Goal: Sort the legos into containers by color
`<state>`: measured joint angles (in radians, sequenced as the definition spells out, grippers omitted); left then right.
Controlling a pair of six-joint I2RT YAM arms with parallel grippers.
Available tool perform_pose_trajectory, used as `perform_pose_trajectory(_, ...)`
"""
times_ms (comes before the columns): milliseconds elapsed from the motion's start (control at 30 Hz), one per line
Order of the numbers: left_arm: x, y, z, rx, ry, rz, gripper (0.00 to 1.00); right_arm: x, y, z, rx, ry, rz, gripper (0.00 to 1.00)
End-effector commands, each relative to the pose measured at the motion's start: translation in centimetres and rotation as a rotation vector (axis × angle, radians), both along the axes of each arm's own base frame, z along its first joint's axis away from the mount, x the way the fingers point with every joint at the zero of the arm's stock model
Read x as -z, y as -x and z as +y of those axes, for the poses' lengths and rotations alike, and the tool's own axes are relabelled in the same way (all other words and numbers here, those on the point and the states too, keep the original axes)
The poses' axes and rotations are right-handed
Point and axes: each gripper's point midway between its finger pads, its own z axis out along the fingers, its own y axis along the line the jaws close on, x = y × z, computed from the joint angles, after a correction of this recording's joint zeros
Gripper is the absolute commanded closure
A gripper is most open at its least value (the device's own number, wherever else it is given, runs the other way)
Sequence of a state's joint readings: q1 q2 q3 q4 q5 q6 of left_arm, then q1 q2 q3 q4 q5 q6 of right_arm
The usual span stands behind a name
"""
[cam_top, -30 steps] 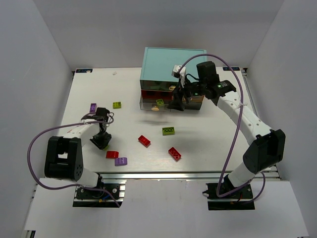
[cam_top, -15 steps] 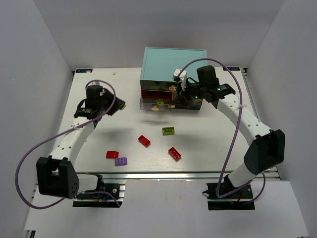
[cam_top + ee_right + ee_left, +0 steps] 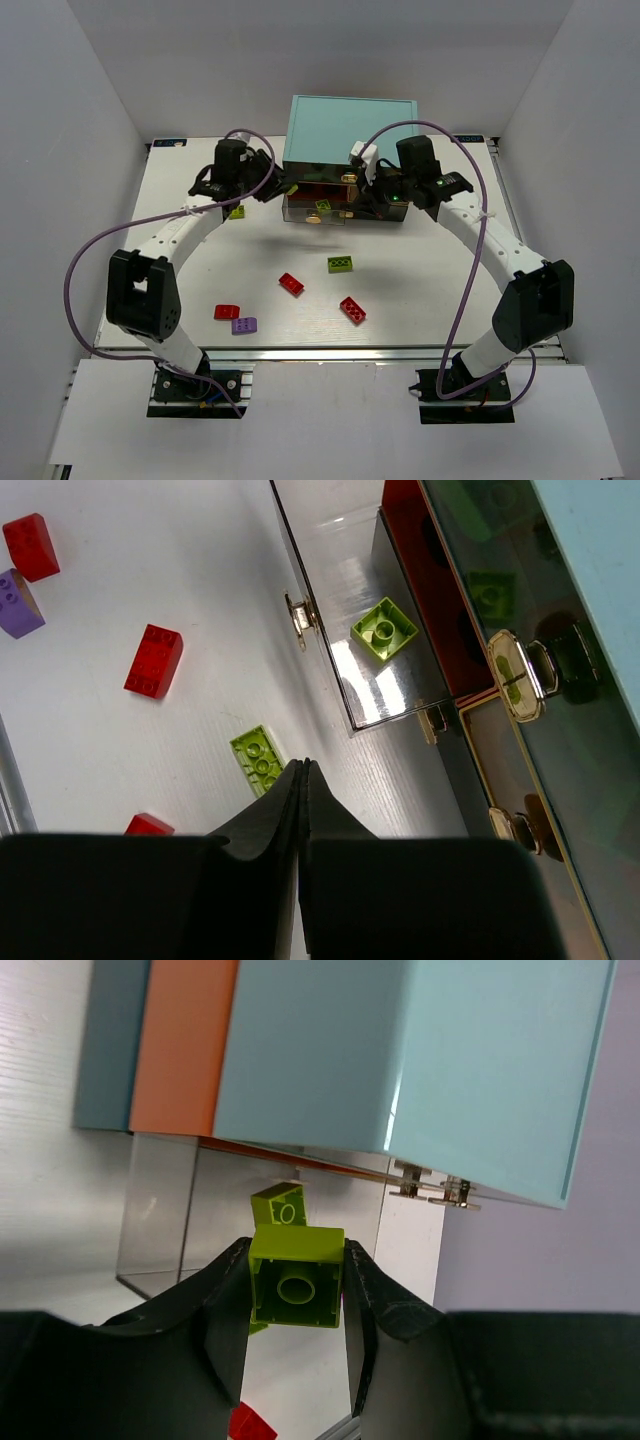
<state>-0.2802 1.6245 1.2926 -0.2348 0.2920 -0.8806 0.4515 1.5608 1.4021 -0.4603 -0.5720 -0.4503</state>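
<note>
Brick [image 3: 296,1290] clamped in left end effector [image 3: 296,1265], carried to drawer [image 3: 160,1210] | right end effector [image 3: 303,770] closed

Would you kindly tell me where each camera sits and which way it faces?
Top external: above and behind the bases, looking down on the table and cabinet; left arm and right arm show fully.
Left wrist: on the left gripper, facing the cabinet's open drawer; its fingers clamp a yellow-green brick.
Right wrist: on the right gripper, looking down past the drawer to the table; its shut fingers show.
Shared: both wrist views catch the second brick lying in that drawer.
</note>
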Motion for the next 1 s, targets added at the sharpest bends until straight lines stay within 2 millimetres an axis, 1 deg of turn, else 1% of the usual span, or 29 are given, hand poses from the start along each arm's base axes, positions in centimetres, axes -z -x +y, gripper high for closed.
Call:
perform_pose_trajectory(0,-2.9,-0.1,-1.4,0.039,0.028,-0.063,0.98,-1.7,-0.4,-0.2,0.017,-0.027,-0.059,1.0)
perform_pose_trajectory(33,-2.8,0.0,-1.8,0.044,0.026,-0.06,0.95,-1.7,-0.4,-0.2,0.021,-0.026,-0.058,1.0)
perform_pose_trajectory(67,-2.4,0.0,-2.2,0.049,0.022,-0.05,0.86,-1.6,-0.5,-0.2,0.019,-0.024,-0.058,1.0)
perform_pose_trajectory(100,-2.3,-0.2,-2.3,0.049,0.02,-0.049,0.81,-1.5,-0.5,-0.2,0.018,-0.021,-0.059,0.98)
perform_pose_trajectory(133,-1.9,-0.3,-2.7,0.053,0.013,-0.038,0.74,-1.4,-0.5,-0.2,0.015,-0.021,-0.058,0.89)
perform_pose_trajectory(167,-1.8,-0.4,-2.7,0.053,0.011,-0.036,0.6,-1.3,-0.4,-0.1,0.008,-0.017,-0.057,0.81)
perform_pose_trajectory(200,-1.6,-0.6,-2.8,0.054,0.009,-0.03,0.54,-1.4,-0.5,-0.2,0.006,-0.013,-0.062,0.74)
perform_pose_trajectory(233,-1.5,-0.7,-2.8,0.05,0.006,-0.028,0.49,-1.2,-0.5,-0.2,0.001,-0.008,-0.058,0.58)
perform_pose_trajectory(267,-1.5,-0.7,-3.3,0.059,0.006,-0.03,0.45,-1.2,-0.4,-0.1,-0.009,-0.008,-0.062,0.52)
perform_pose_trajectory(300,-1.5,-0.8,-3.3,0.059,0.005,-0.027,0.4,-0.8,-0.2,-0.2,-0.031,0.009,-0.07,0.5)
perform_pose_trajectory(367,-1.9,-1.1,-3.4,0.056,0.008,-0.035,0.37,-0.6,0.5,-0.1,-0.097,0.018,-0.087,0.42)
perform_pose_trajectory(400,-2.1,-1.1,-3.4,0.053,0.006,-0.036,0.36,-0.4,1.1,0.0,-0.132,0.023,-0.1,0.41)
perform_pose_trajectory(433,-2.3,-1.2,-3.3,0.05,0.005,-0.042,0.35,0.4,2.1,0.1,-0.212,0.029,-0.122,0.39)
perform_pose_trajectory(467,-2.8,-1.3,-3.4,0.051,0.009,-0.053,0.34,0.7,2.5,0.0,-0.245,0.032,-0.145,0.39)
perform_pose_trajectory(500,-2.8,-1.2,-3.3,0.05,0.007,-0.049,0.33,0.9,3.1,-0.1,-0.281,0.034,-0.168,0.37)
perform_pose_trajectory(533,-3.2,-1.1,-3.3,0.051,0.008,-0.055,0.33,2.1,3.9,-0.1,-0.339,0.039,-0.198,0.32)
perform_pose_trajectory(600,-3.7,-0.8,-3.0,0.043,0.007,-0.06,0.34,2.9,4.6,-0.2,-0.404,0.047,-0.252,0.26)
perform_pose_trajectory(633,-4.8,-0.4,-2.8,0.039,0.008,-0.081,0.34,3.6,4.8,-0.3,-0.431,0.058,-0.269,0.21)
perform_pose_trajectory(667,-5.2,-0.2,-2.5,0.035,0.003,-0.093,0.37,4.9,5.3,-0.4,-0.488,0.084,-0.308,0.21)
perform_pose_trajectory(733,-5.6,0.5,-1.6,0.008,-0.027,-0.112,0.39,6.6,5.2,-0.5,-0.517,0.129,-0.322,0.2)
perform_pose_trajectory(767,-7.4,1.2,-0.3,-0.019,-0.032,-0.154,0.4,7.1,4.9,-0.6,-0.531,0.149,-0.331,0.2)
perform_pose_trajectory(800,-6.4,2.0,0.3,-0.032,-0.051,-0.133,0.4,8.2,4.7,-0.5,-0.537,0.164,-0.306,0.2)
perform_pose_trajectory(833,-6.3,2.3,1.7,-0.082,-0.073,-0.142,0.4,8.9,4.5,-0.5,-0.535,0.188,-0.295,0.19)
perform_pose_trajectory(867,-8.0,3.5,2.7,-0.108,-0.08,-0.19,0.39,9.3,4.4,-0.3,-0.539,0.198,-0.291,0.18)
perform_pose_trajectory(900,-8.2,4.1,3.5,-0.132,-0.097,-0.204,0.32,10.1,4.0,-0.1,-0.539,0.211,-0.278,0.17)
perform_pose_trajectory(933,-6.4,4.9,4.5,-0.165,-0.13,-0.18,0.28,10.7,3.9,0.1,-0.54,0.229,-0.275,0.16)
perform_pose_trajectory(967,-6.0,5.6,5.0,-0.178,-0.135,-0.177,0.24,11.0,3.8,0.2,-0.541,0.234,-0.274,0.15)
